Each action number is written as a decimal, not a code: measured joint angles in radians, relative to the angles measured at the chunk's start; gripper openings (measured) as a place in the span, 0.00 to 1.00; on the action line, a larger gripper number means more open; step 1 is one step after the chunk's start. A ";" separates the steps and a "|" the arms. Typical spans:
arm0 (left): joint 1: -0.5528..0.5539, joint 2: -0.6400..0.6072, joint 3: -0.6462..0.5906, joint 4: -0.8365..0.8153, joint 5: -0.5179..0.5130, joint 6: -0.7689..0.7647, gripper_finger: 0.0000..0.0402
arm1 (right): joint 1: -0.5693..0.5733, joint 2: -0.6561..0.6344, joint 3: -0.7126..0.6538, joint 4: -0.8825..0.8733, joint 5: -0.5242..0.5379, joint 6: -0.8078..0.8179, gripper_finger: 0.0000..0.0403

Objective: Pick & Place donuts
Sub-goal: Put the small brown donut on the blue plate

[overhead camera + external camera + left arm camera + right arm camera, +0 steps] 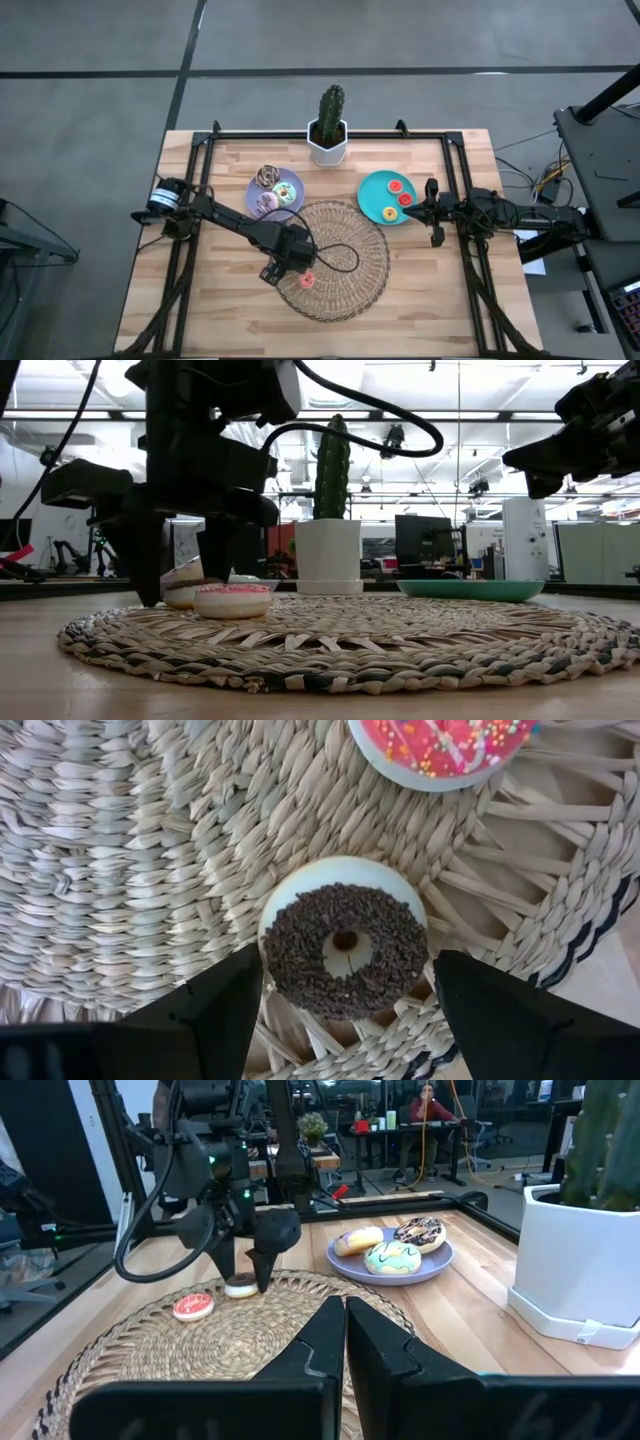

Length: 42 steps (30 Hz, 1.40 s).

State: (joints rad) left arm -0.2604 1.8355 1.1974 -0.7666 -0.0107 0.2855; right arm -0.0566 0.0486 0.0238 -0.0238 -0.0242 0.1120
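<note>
Left gripper [345, 995] angled down over wicker mat [350, 290], fingers apart astride brown-sprinkled donut [345, 950] (apparently untouched), right gripper [345, 1345] together.

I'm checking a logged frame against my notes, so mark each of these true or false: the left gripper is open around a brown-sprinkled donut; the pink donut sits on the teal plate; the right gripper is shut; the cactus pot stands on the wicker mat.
1. The left gripper is open around the brown-sprinkled donut. True: its fingers stand apart on either side of it.
2. The pink donut sits on the teal plate. False: it lies on the wicker mat.
3. The right gripper is shut. True: its fingers meet.
4. The cactus pot stands on the mat. False: it stands on the table, beyond the mat.
</note>
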 joint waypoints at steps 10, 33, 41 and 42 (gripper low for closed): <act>0.000 0.000 -0.001 0.013 0.013 -0.026 0.66 | 0.000 0.000 0.000 0.000 0.000 0.000 0.02; 0.001 -0.001 -0.005 0.044 0.021 -0.038 0.65 | 0.000 0.000 0.000 0.000 0.000 0.000 0.02; 0.004 -0.002 -0.005 0.050 0.028 -0.053 0.56 | 0.000 0.000 0.000 0.000 0.000 0.000 0.02; 0.004 -0.002 -0.005 0.050 0.028 -0.053 0.54 | 0.000 0.000 0.000 0.000 0.000 0.000 0.02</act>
State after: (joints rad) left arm -0.2565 1.8339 1.1923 -0.7162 0.0177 0.2323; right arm -0.0568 0.0486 0.0235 -0.0241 -0.0244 0.1120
